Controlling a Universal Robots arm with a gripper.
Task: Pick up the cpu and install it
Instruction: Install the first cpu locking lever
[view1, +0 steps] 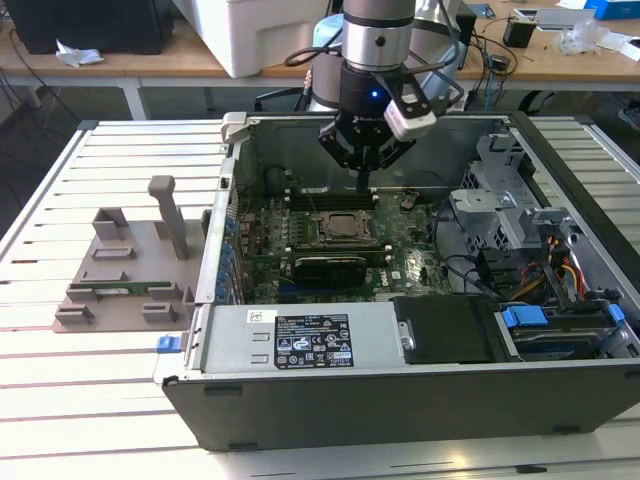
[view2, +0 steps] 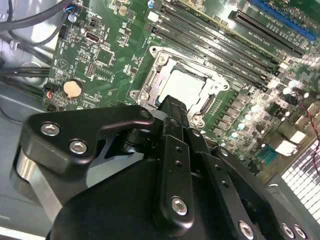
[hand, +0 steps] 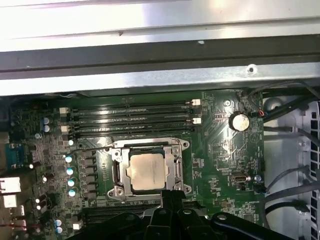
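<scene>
Silver-grey cpu (hand: 146, 171), green motherboard (hand: 220, 152)

An open computer case (view1: 400, 410) lies on the slatted table (view1: 100, 400), filling the centre and right of the exterior view. Inside it, the motherboard (view1: 260, 240) sits left of centre, with the cpu (view1: 345, 228) seated in the socket (view1: 318, 232) at mid-frame and the memory slots (view1: 320, 197) just behind. The gripper (view1: 365, 183) hangs over the board at the socket's rear edge. The power supply (view1: 300, 340) lies in front of the board, against the case's near wall, and the drive cage (view1: 500, 200) stands at the right. A fixture tray (view1: 120, 270) rests on the table left of the case. In both wrist views a coin cell (hand: 239, 121) sits on the board between socket and cables (hand: 285, 185).
</scene>
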